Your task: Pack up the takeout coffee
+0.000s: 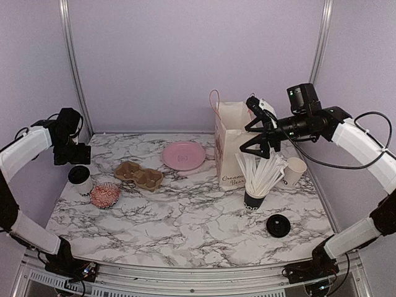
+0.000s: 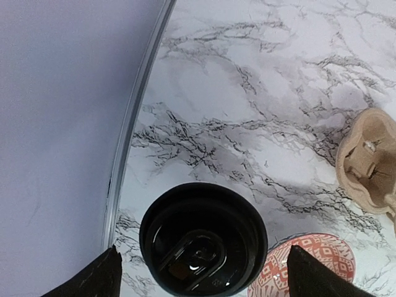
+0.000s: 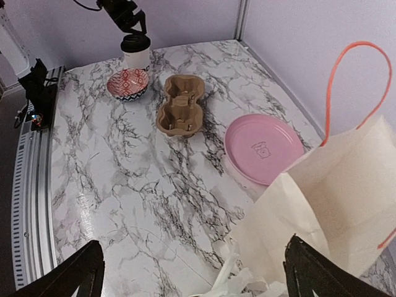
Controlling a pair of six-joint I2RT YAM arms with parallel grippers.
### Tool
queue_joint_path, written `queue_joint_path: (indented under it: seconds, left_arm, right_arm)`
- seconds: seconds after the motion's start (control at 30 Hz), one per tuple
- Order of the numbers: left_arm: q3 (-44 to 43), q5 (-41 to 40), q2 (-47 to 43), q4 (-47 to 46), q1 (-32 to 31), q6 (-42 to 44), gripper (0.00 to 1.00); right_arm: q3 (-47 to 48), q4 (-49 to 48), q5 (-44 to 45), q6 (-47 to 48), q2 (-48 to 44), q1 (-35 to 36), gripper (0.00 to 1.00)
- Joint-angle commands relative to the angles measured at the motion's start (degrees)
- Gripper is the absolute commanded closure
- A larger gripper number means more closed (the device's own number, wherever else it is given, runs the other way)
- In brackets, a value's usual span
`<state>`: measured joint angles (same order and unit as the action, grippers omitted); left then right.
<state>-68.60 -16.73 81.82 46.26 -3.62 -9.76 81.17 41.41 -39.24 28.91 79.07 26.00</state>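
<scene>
A white takeout cup with a black lid (image 1: 80,179) stands at the table's left edge; the left wrist view looks straight down on its lid (image 2: 203,240). My left gripper (image 1: 71,156) hovers just above it, open, with a fingertip (image 2: 93,278) on each side of the lid and not touching it. A second white cup (image 1: 295,171) stands without a lid at the right, and a loose black lid (image 1: 278,225) lies in front of it. My right gripper (image 1: 260,133) is open and empty above the straws in front of the paper bag (image 1: 235,145).
A cardboard cup carrier (image 1: 139,175), a red patterned bowl (image 1: 105,195) next to the lidded cup, and a pink plate (image 1: 184,154) lie left of the bag. A black cup of white straws (image 1: 255,197) stands in front of the bag. A wall rail (image 2: 133,117) runs along the left.
</scene>
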Motion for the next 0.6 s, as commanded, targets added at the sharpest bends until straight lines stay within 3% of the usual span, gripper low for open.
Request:
queue_joint_path:
  seconds: [0.0, 0.1, 0.27, 0.43, 0.57]
  left_arm:
    - [-2.29, -0.70, -8.57, -5.81, -3.15, 2.68, 0.09]
    - [-1.63, 0.40, -13.16, -10.61, -11.11, 5.97, 0.09]
    - [-3.36, 2.79, -15.29, -13.97, -23.59, 8.68, 0.13]
    - [-2.70, 7.83, -15.75, -16.90, -29.67, 9.11, 0.19]
    - [-2.58, 7.80, -14.67, -17.70, -32.31, 8.44, 0.25]
  right_arm:
    - [3.78, 0.98, 6.41, -3.65, -3.85, -7.81, 0.01]
    - [2.57, 1.18, 5.33, -5.90, -4.74, -18.62, 0.01]
    - [-1.73, 2.71, 14.58, -5.99, -5.33, -32.77, 0.04]
    - [-7.73, 7.43, 19.35, 4.99, -5.10, -34.70, 0.24]
    - [-9.37, 11.66, 19.08, 15.62, -1.99, -34.71, 0.32]
